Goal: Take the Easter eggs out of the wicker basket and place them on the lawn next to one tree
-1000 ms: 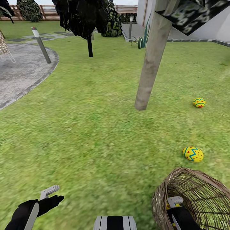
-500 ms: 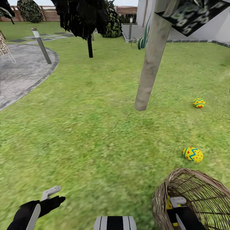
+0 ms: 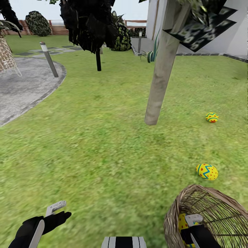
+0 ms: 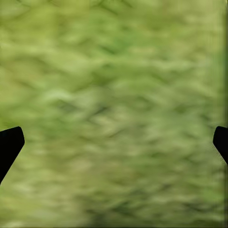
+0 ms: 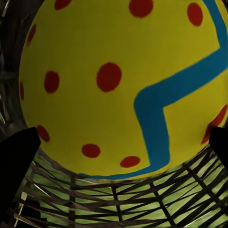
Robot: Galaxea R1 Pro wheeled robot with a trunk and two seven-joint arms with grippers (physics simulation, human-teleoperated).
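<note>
Head view: the wicker basket (image 3: 210, 217) lies tipped on the lawn (image 3: 103, 148), with the right gripper (image 3: 193, 227) inside it. The right wrist view shows one Easter egg (image 5: 118, 85) between the parted fingertips (image 5: 16, 156); whether they grip it cannot be told. Two more eggs lie on the grass: one just beyond the basket (image 3: 207, 171), one farther off (image 3: 212, 117), right of the tree (image 3: 158, 75). The left gripper (image 3: 57, 212) hangs over bare grass, fingers spread wide.

Head camera high, facing forward-down over lawn (image 3: 96, 144); right wrist camera close inside wicker basket (image 3: 213, 210), shared with head.
</note>
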